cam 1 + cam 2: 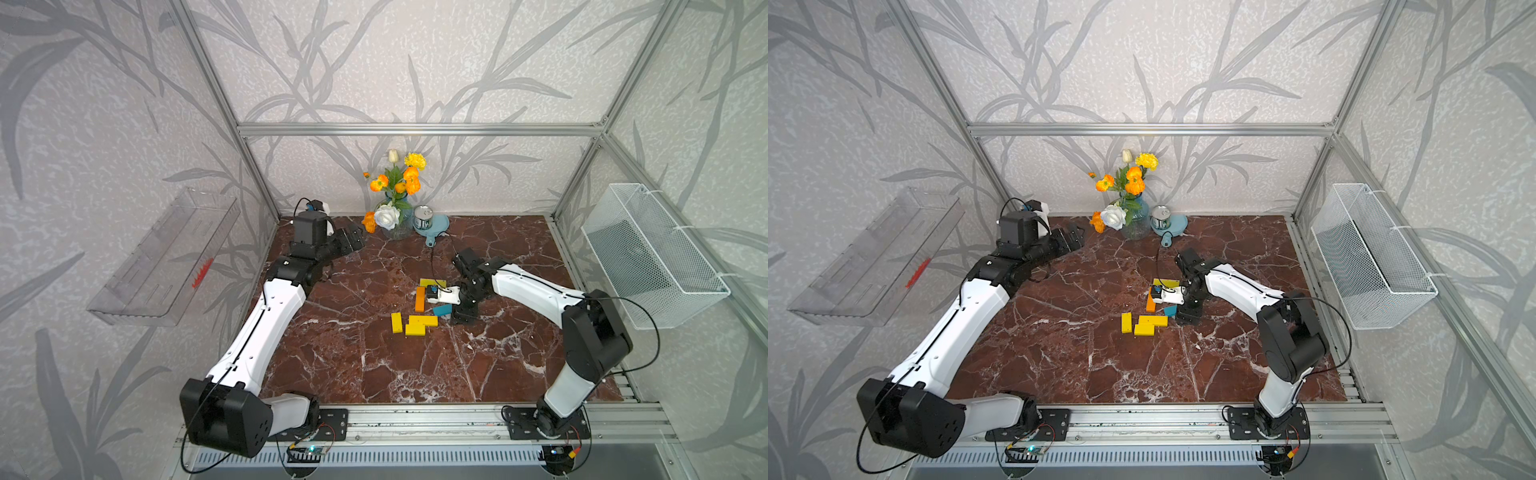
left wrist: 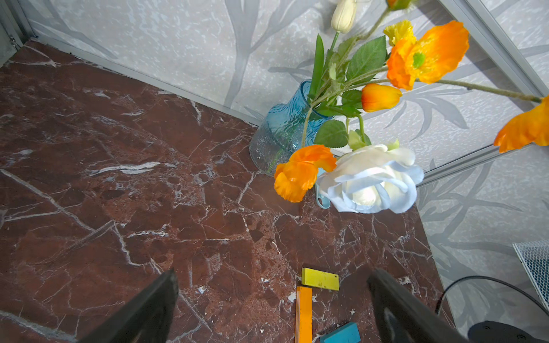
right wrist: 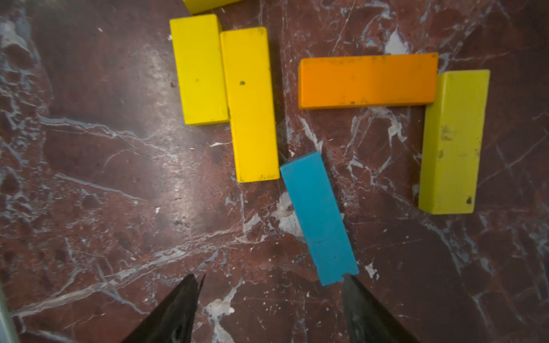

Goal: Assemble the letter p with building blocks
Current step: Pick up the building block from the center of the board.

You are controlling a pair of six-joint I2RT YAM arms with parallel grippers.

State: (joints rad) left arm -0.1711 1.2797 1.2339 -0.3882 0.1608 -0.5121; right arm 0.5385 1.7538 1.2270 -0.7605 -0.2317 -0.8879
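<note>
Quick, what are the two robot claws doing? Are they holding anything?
Left gripper: open, holding nothing.
Right gripper: open, empty; the flat teal-blue rectangular block lies at one fingertip.

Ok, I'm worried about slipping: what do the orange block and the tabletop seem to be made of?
The orange block looks like painted wood, matte: dull, scuffed paint with dark nicks. The tabletop looks like polished red-brown marble, or a printed imitation: white veins and glossy glare.
</note>
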